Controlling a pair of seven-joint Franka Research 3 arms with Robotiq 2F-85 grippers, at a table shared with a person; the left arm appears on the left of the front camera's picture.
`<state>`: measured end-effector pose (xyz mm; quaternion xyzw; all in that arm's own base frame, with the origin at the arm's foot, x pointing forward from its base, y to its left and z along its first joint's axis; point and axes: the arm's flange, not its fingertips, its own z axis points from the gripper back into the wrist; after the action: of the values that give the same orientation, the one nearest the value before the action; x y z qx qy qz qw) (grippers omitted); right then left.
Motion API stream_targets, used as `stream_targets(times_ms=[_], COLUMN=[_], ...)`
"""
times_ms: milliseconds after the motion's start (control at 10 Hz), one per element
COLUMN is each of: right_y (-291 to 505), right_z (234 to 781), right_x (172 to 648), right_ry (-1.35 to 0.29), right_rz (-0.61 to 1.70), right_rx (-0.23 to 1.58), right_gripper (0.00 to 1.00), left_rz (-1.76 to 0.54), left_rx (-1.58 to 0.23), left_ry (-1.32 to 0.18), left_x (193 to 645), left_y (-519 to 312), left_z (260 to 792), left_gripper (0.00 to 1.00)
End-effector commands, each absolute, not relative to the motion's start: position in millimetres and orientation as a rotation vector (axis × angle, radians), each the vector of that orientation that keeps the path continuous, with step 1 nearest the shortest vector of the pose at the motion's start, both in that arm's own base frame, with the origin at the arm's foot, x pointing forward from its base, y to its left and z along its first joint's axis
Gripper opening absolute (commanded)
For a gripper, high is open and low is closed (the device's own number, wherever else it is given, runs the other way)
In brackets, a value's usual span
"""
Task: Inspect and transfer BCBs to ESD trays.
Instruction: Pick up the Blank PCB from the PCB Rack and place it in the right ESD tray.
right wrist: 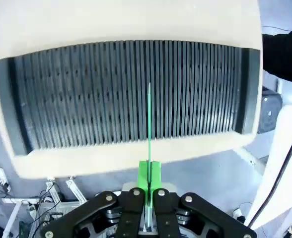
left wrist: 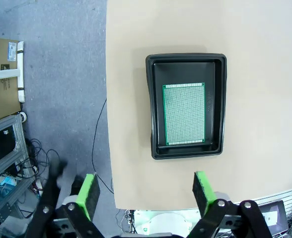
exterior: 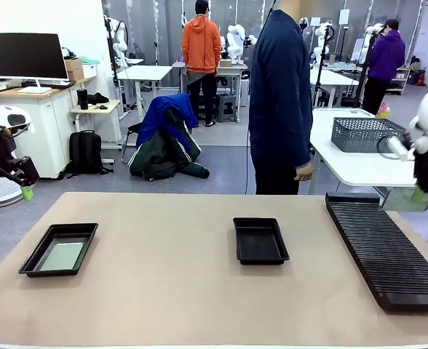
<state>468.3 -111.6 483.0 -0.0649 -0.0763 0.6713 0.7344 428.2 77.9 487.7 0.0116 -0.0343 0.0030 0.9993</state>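
Observation:
Two black ESD trays lie on the tan table. The left tray [exterior: 26, 263] holds one pale green BCB [exterior: 61, 256]; the middle tray [exterior: 260, 241] has a bare floor. My left gripper [left wrist: 146, 194] hangs open high above the left tray's rim [left wrist: 185, 57], where the BCB [left wrist: 184, 113] shows as a green perforated board lying flat. My right gripper [right wrist: 149, 174] is shut on another BCB [right wrist: 149, 116], seen edge-on above the slotted rack. From the front that BCB [exterior: 405, 198] hangs at the far right edge, beyond the rack's far end.
A long black ribbed rack [exterior: 385, 247] lies along the table's right side. A person in dark blue [exterior: 279, 94] stands at the far edge, one hand [exterior: 303, 172] hanging down. A grey mesh basket [exterior: 363, 134] sits on the white table behind. My left arm [exterior: 3, 156] is off the table's left side.

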Motion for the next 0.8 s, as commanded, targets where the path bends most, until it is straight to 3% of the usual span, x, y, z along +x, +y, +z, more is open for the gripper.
stream_targets(times_ms=[0, 400, 700], right_y=[-130, -150, -153], right_z=[536, 644, 689], right_x=[454, 413, 393], right_ry=[-0.149, -0.189, -0.197], right_rz=[1.513, 1.494, 1.473], right_rx=[-0.09, -0.04, -0.054], right_gripper=[0.03, 0.03, 0.03], left_rz=[0.022, 0.022, 0.022], left_rx=[0.026, 0.026, 0.026], left_ry=[-0.072, -0.072, -0.072], left_x=[426, 426, 426], left_y=[77, 77, 77], left_z=[487, 487, 487], left_gripper=[1.0, 1.0, 1.0])
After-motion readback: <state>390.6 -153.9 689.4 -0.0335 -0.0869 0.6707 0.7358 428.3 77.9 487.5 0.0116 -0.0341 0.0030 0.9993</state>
